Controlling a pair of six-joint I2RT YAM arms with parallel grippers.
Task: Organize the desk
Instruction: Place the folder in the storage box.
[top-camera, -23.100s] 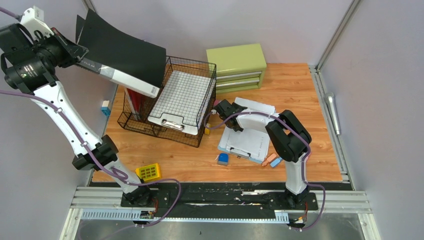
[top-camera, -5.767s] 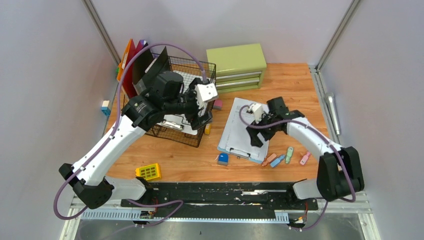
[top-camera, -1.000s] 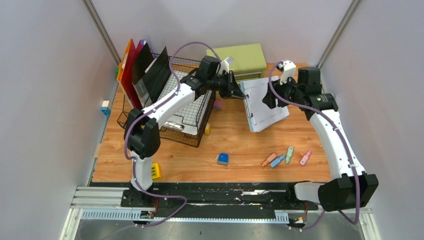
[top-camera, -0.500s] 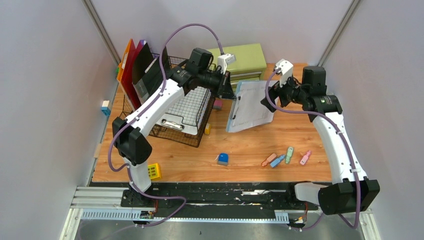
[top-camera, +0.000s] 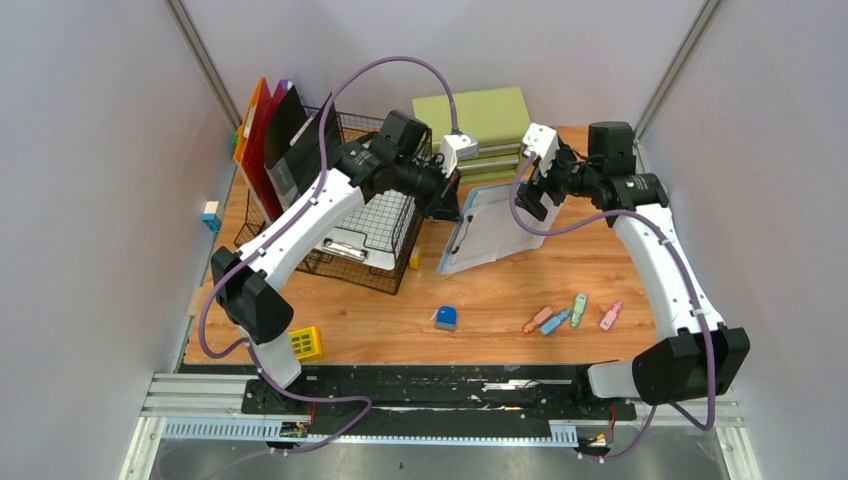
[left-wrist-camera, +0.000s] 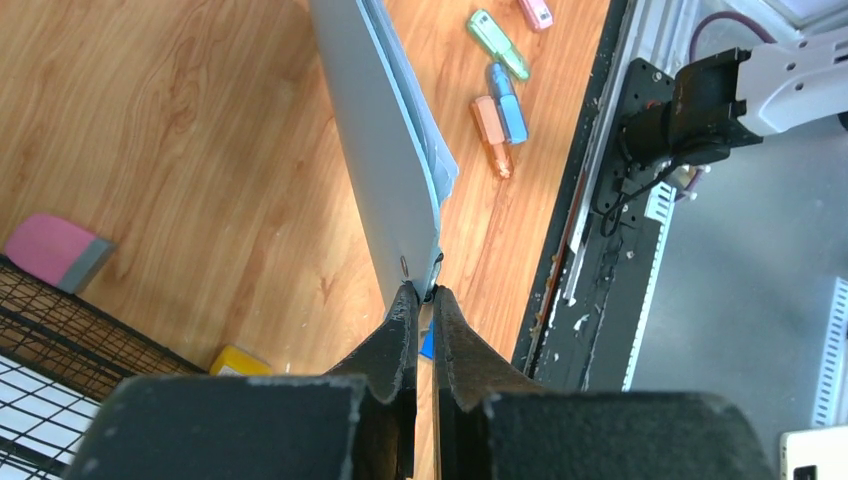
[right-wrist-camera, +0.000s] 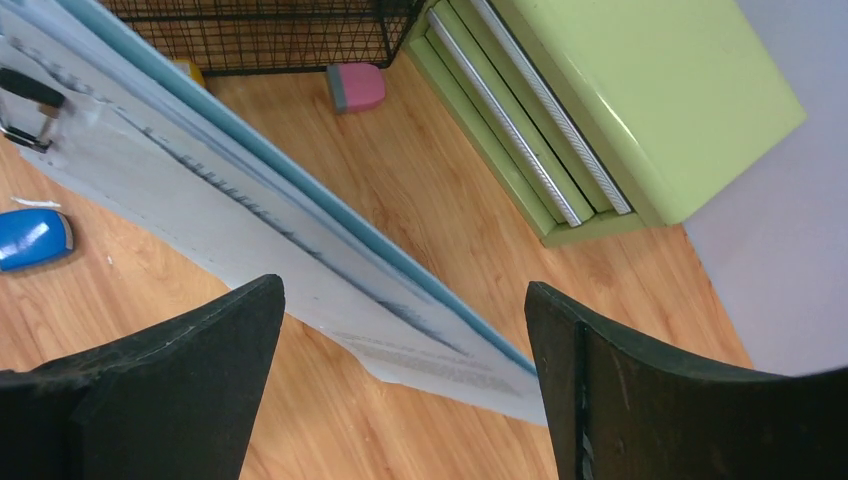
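Clipboard w/ paper hangs tilted over the tabletop in top view, toward the back. Wire basket is on its left, green cabinet behind it. L fingers pinch the clip-end edge nearest the basket. R fingers sit just beside the opposite end, not on it. Long axis runs from the L fingers up-right toward the R arm. L arm alone carries it and is nearer the basket.

L wrist view: fingers are closed tight on the clipboard's clip-end edge. It stands edge-on, reaching straight away from them over bare wood. Markers lie beyond on the tabletop, pink eraser off by the basket wire.

R wrist view: fingers are spread wide, gripping nothing. The clipboard slants across ahead, apart from both tips. Can't tell if its low edge touches wood.

Judgement: next the R fingers prob close on the clipboard and the L fingers open. That turns on the R fingers being spread wide beside the clipboard's free end.
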